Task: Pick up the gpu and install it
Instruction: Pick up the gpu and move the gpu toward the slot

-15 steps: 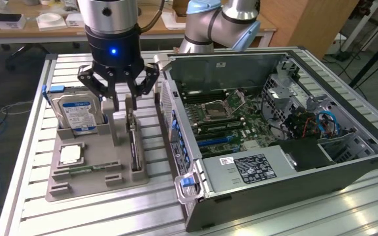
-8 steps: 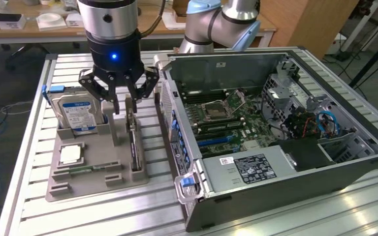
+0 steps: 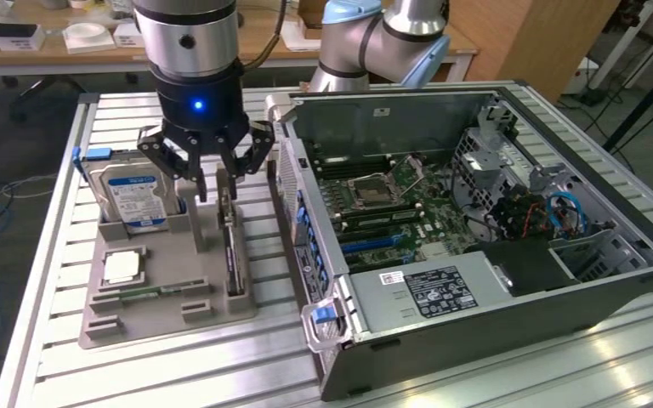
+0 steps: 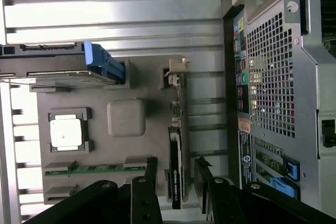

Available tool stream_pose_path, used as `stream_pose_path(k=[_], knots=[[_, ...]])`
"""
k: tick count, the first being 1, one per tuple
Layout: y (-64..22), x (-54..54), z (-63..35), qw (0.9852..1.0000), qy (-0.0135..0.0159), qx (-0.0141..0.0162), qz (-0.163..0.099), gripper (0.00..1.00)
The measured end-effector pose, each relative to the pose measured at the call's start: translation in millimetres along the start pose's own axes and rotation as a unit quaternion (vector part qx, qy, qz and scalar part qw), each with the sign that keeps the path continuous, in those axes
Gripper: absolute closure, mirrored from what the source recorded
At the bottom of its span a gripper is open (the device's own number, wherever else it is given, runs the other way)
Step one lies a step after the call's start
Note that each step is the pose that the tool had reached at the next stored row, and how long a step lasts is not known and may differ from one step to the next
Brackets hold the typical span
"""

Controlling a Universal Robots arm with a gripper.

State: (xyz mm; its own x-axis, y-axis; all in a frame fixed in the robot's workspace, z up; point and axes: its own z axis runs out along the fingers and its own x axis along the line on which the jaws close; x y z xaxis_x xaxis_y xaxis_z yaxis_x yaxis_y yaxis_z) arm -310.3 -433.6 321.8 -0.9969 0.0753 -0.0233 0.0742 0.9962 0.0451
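Note:
The gpu [image 3: 232,248] is a thin black card standing on edge in a slot of the grey holder [image 3: 159,327], its silver bracket at the far end. In the wrist view the gpu [image 4: 177,169] runs straight between the two black fingers [image 4: 151,174]. My gripper [image 3: 222,174] hangs open just above the card's far half, one finger on each side of it, with gaps on both sides. The gripper [image 4: 176,162] holds nothing.
The holder also carries a silver blue-labelled hard drive [image 3: 133,194], a CPU [image 3: 122,268] and a green RAM stick [image 3: 145,293]. An open computer case [image 3: 474,293] with its motherboard [image 3: 394,212] lies close on the exterior view's right, on the slatted metal table [image 3: 190,374].

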Motion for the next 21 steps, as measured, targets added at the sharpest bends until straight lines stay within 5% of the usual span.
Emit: stream_pose_path(k=[21], knots=[[-1.0,0.4,17.5,1.0000,0.0000,0.0000,0.000,0.59]])
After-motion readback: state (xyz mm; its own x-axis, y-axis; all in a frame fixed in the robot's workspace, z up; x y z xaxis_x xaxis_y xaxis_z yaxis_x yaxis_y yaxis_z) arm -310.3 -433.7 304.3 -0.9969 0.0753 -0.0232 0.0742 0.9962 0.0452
